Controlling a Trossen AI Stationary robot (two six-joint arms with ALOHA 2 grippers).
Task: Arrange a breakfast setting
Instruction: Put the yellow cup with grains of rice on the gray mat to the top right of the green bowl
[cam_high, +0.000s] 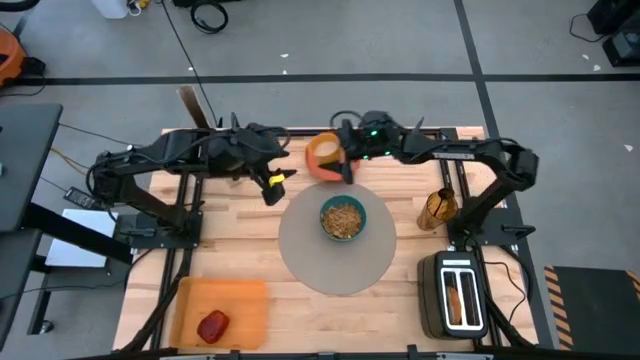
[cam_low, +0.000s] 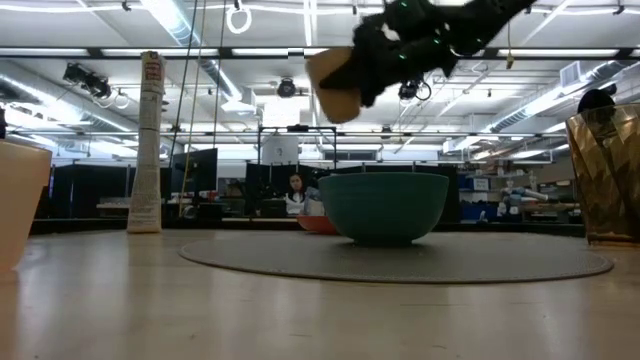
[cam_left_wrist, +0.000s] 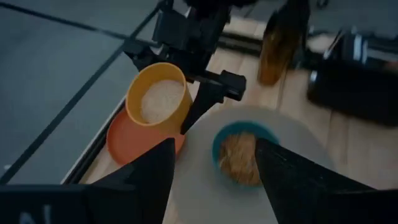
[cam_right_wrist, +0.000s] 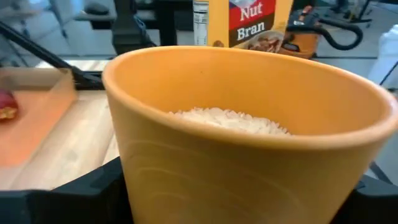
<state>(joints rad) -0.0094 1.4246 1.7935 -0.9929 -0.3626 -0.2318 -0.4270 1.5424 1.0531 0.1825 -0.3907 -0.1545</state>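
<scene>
My right gripper (cam_high: 345, 163) is shut on the small yellow cup (cam_high: 322, 150), which holds white grains (cam_right_wrist: 230, 119), above the orange plate (cam_high: 322, 170) at the far middle of the table. The teal bowl (cam_high: 343, 217), filled with brown cereal, stands on the round grey mat (cam_high: 335, 262). My left gripper (cam_high: 275, 186) is open and empty, left of the cup and above the mat's far left edge. The red apple (cam_high: 212, 325) lies on an orange tray. A toast slice (cam_high: 455, 300) sticks up in the toaster. No spoon shows. My right gripper pinches the cup's outer wall (cam_right_wrist: 149, 180) between its two fingers (cam_right_wrist: 93, 186), one on each side of the cup. The fingers come from the table's right, about level. The cup (cam_low: 335, 85) is lifted clear, high above the table and a little tipped.
The cereal box (cam_high: 195, 108) stands at the far left edge. An amber glass (cam_high: 438, 208) stands right of the mat. The toaster (cam_high: 455, 292) is at the near right, the orange tray (cam_high: 240, 300) at the near left. People show in the room behind.
</scene>
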